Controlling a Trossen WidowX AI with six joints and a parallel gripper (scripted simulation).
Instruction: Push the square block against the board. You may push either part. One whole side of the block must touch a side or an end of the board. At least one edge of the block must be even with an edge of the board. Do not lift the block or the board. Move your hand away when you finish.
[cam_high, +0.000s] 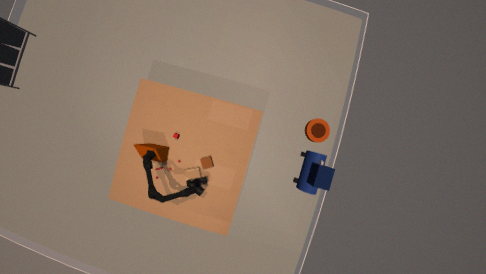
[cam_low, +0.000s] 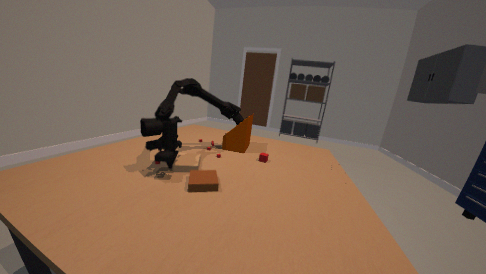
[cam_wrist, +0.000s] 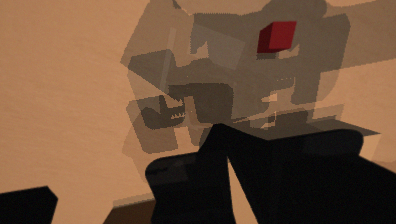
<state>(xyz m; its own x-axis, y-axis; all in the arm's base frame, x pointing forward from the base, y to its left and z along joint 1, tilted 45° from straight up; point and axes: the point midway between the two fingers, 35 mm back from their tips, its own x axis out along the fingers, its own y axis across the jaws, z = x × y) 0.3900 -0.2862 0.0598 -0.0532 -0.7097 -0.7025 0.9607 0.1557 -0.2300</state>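
The square block (cam_high: 207, 162) (cam_low: 203, 181) is brown and lies flat on the table; part of it shows at the bottom left of the wrist view (cam_wrist: 131, 214). The pale board (cam_high: 194, 173) lies beside it, nearly table-coloured and partly in the arm's shadow. In the exterior view the board (cam_low: 190, 166) is just behind the block. A gap seems to separate them. My gripper (cam_high: 201, 183) (cam_low: 168, 161) (cam_wrist: 217, 127) is shut and empty, low beside the board on the side away from the block. Whether the fingertips touch the board is hidden.
A larger red cube (cam_high: 176, 136) (cam_low: 263, 157) and several tiny red ones lie on the table (cam_high: 175, 105) (cam_low: 300, 225). One red cube (cam_wrist: 282, 36) shows in the wrist view. An orange wedge (cam_high: 159, 150) (cam_low: 237, 138) stands at the arm's base.
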